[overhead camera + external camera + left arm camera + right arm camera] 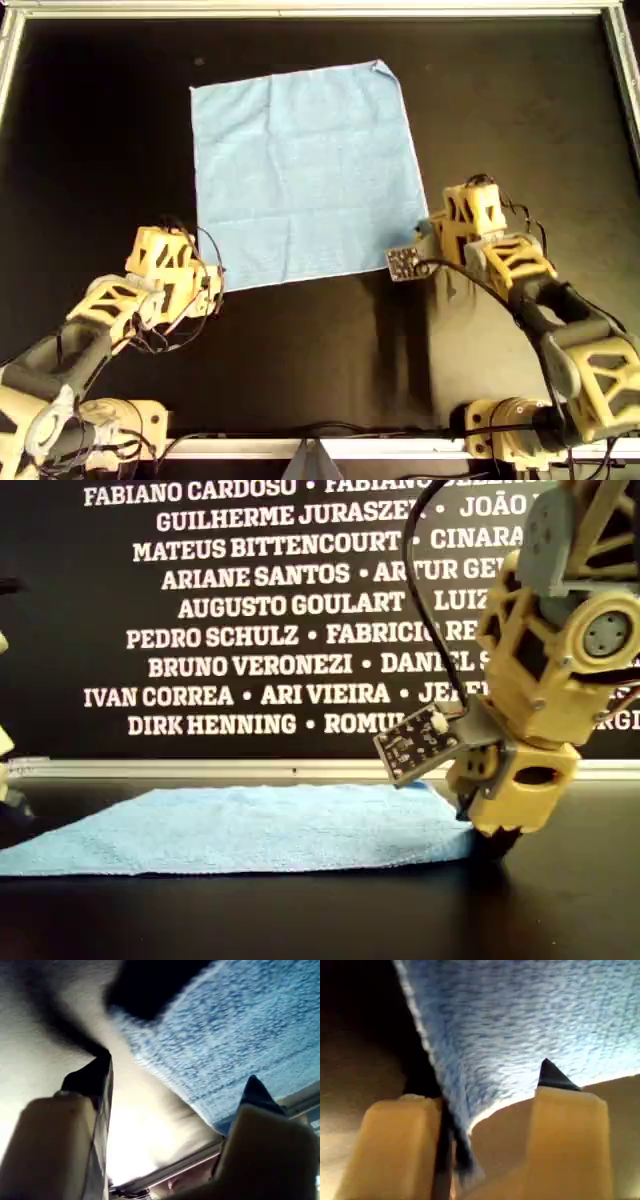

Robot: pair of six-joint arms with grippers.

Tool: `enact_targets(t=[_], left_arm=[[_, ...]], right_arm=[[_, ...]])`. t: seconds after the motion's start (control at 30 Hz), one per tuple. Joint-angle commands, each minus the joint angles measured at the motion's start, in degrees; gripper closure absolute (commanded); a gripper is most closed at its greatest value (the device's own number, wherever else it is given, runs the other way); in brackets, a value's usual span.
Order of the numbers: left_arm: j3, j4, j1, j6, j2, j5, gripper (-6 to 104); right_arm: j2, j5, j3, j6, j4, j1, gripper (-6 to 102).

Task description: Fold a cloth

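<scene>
Blurring wrist views hide cloth [305,172] corners.

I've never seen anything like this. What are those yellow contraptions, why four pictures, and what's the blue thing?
The yellow contraptions are two robot arms, each ending in a grasping tool. One picture looks down from above, one looks from the side at table height, and two come from small cameras riding on the tools. The blue thing is a cloth lying flat and unfolded on the black table. In the overhead view, the left tool sits at the cloth's lower left corner and the right tool at its lower right corner. Both tools are open with a cloth edge between their fingers; nothing is gripped yet.
</scene>
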State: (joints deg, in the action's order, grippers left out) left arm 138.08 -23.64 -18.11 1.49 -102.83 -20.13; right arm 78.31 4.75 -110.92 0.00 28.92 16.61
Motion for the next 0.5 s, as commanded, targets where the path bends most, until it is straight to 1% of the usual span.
enact_targets(t=[0.0,0.13,0.3,0.4,0.47], left_arm=[[-2.29,1.05,1.58,0.0,3.25,0.97,8],[-5.54,1.05,1.58,0.0,8.17,0.97,8],[-7.38,0.97,1.67,-0.09,9.23,1.05,8],[-6.68,0.88,1.67,-0.09,9.14,2.72,8],[-6.5,0.88,2.37,-0.09,9.05,5.1,8]], right_arm=[[0.18,0.09,2.72,-0.09,-0.35,0.35,27],[0.0,0.09,3.43,-0.09,-0.35,0.35,28],[0.0,0.09,3.43,-0.09,-0.35,0.35,28],[0.0,0.09,3.52,-0.35,-0.35,0.35,28],[0.0,0.09,3.52,-0.35,-0.35,0.35,28]])
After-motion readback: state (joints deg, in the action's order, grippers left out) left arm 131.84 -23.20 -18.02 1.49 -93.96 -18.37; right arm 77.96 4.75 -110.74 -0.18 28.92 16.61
